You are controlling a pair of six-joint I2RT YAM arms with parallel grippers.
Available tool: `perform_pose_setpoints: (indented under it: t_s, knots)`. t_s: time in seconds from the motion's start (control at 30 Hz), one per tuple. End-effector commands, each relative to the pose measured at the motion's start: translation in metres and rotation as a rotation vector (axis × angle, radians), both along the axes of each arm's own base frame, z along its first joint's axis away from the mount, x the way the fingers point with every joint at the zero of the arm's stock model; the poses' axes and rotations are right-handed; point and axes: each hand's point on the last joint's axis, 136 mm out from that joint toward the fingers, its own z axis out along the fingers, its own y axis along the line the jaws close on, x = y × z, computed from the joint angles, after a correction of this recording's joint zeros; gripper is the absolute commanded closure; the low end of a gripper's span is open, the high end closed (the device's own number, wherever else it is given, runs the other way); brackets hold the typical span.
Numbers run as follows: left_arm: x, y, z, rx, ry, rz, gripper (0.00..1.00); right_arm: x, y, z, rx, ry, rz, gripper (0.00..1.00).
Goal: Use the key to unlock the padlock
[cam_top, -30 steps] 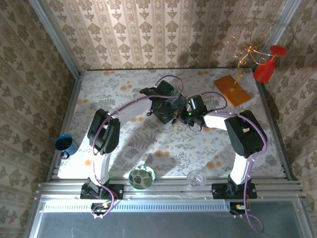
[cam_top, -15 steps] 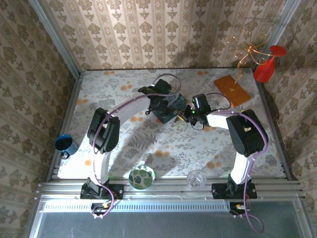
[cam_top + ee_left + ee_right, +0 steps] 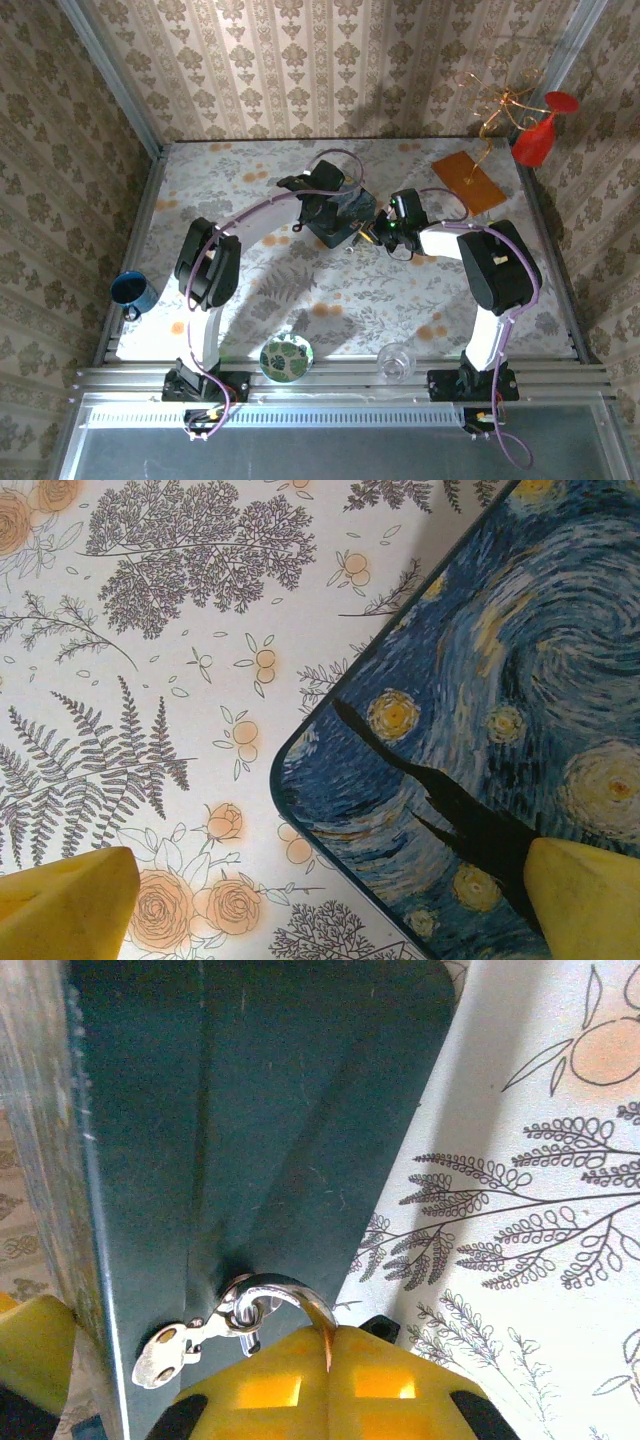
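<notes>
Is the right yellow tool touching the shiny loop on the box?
Touching. In the right wrist view, the padlock's silvery shackle runs straight into the seam between the fingers of the shut right tool, with no gap.

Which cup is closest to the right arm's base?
The clear glass at the near edge, just left of that base; the blue mug is far left, the red goblet back right.

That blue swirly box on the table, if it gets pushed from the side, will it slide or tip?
The box likely slides rather than tips: it rests flat and broad on the tablecloth. Its side wall looks like stiff painted metal, so it probably won't flex. The smooth lid may be slippery.
</notes>
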Motion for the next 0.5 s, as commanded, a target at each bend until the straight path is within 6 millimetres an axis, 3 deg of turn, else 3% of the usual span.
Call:
perform_pose_setpoints:
  t_s: [0.0, 0.47]
  knots:
    - [-0.0232, 0.0409, -0.0359, 0.153, 0.136, 0.030, 0.00, 0.0051, -0.0100, 0.0027, 0.014, -0.014, -0.038, 1.00]
    - [-0.0250, 0.0451, -0.0369, 0.156, 0.139, 0.041, 0.00, 0.0085, -0.0178, 0.0084, 0.020, -0.032, -0.079, 1.00]
